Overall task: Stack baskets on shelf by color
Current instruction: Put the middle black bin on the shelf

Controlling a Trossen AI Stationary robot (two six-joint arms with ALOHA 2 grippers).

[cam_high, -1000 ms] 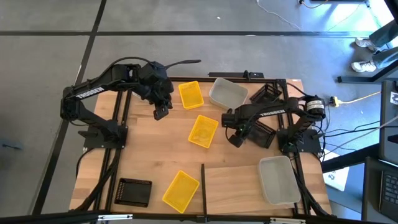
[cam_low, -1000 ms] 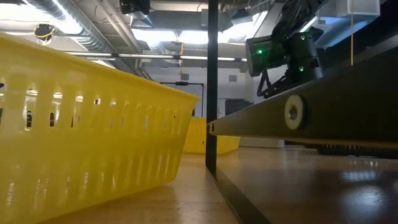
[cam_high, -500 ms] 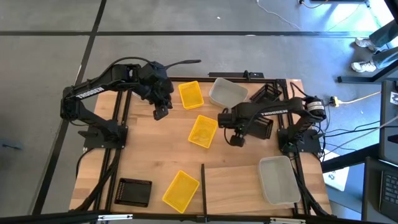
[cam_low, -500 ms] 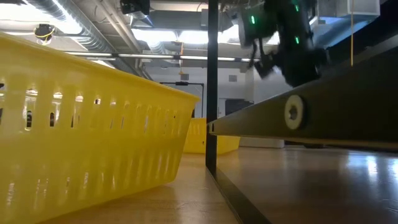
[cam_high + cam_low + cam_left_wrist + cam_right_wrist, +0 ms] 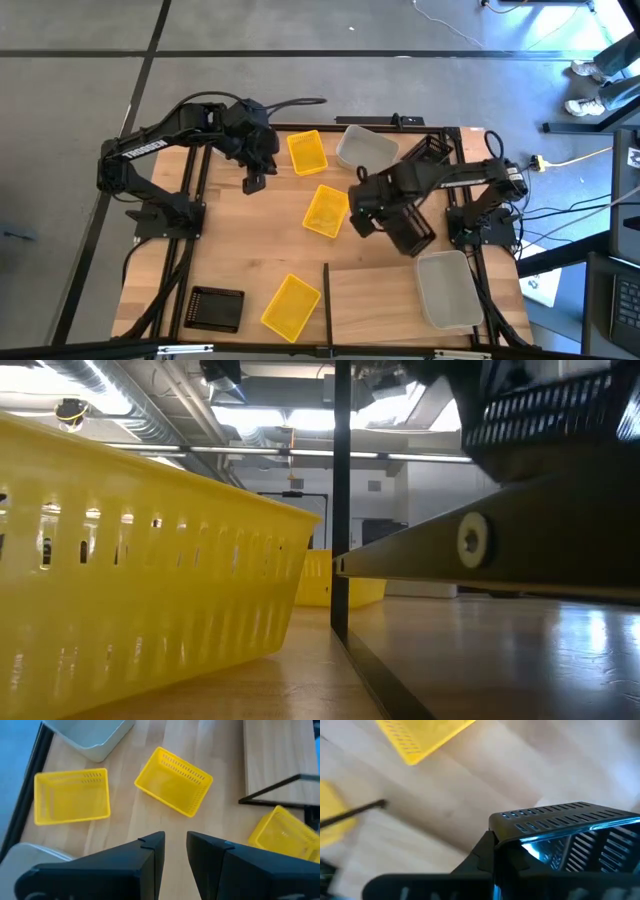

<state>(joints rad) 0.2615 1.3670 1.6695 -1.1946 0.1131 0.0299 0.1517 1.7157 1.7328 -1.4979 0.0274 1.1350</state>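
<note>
My right gripper is shut on a black mesh basket above the table's middle right, near the shelf, a pale panel with a thin dark divider. The low view shows this basket high up. Three yellow baskets rest on their bottoms on the table. Grey-white baskets show at the far edge and on the shelf's right end. Other black baskets are at the near left and far right. My left gripper hovers far left, open by a narrow gap. My right gripper holds the black basket by the upper rim of one side wall, near a corner. One finger shows outside the wall; the other is hidden behind the mesh. The basket is lifted clear, clearly tilted, reaching away from the gripper toward the table's right.
A dark bar with a screw crosses the low view in front of the shelf. The nearest yellow basket fills that view's left. Bare plank table lies between the two arms. Cables run off the far right corner.
My right gripper has risen and moved a little toward the table's left and near edge, bringing the black basket up off the table and turning it onto a diagonal. In the low view the basket has come into sight high up.
</note>
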